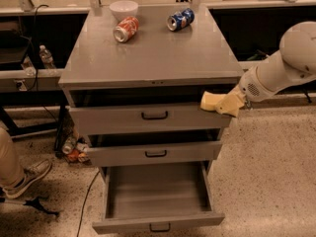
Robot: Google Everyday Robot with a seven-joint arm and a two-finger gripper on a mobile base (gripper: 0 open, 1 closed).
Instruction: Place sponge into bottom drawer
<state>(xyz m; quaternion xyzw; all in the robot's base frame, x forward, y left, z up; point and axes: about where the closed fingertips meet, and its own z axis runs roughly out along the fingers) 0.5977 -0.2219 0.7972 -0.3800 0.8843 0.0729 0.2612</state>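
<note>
The pale-yellow sponge (211,101) is held in my gripper (226,104), off the cabinet's right front corner, level with the top drawer's front. The white arm (279,65) reaches in from the right. The gripper is shut on the sponge. The bottom drawer (157,220) is pulled wide open, an empty grey tray with a small black handle, below and left of the sponge.
The grey cabinet top (153,51) holds a white bowl (123,8), a red can (126,29) and a blue can (179,19), both lying down. The top drawer (153,115) and middle drawer (155,153) stand slightly open. A person's shoe (27,177) is at the left.
</note>
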